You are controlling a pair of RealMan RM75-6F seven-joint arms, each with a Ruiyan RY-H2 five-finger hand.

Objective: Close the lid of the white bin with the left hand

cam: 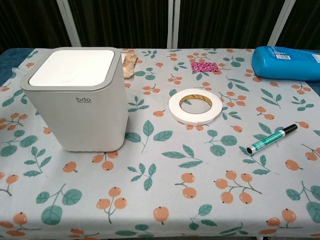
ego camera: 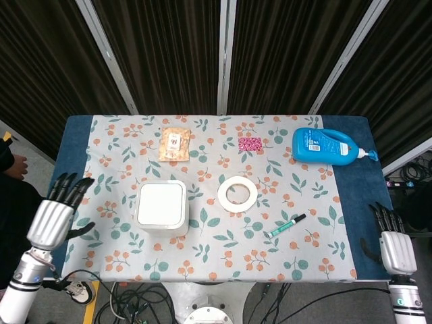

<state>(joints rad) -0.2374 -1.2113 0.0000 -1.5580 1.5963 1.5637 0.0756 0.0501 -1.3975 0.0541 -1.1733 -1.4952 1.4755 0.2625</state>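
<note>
The white bin (ego camera: 163,208) (cam: 79,98) stands left of the table's middle, and its lid (cam: 72,66) lies flat and closed inside the grey rim. My left hand (ego camera: 56,212) hovers over the table's left edge, well clear of the bin, fingers spread and holding nothing. My right hand (ego camera: 391,244) is at the table's front right corner, fingers straight and empty. Neither hand shows in the chest view.
A roll of white tape (ego camera: 237,193) (cam: 195,105) lies right of the bin, with a green marker (ego camera: 286,225) (cam: 271,139) further right. A blue detergent bottle (ego camera: 329,146), a pink packet (ego camera: 250,144) and a snack bag (ego camera: 175,145) lie along the back.
</note>
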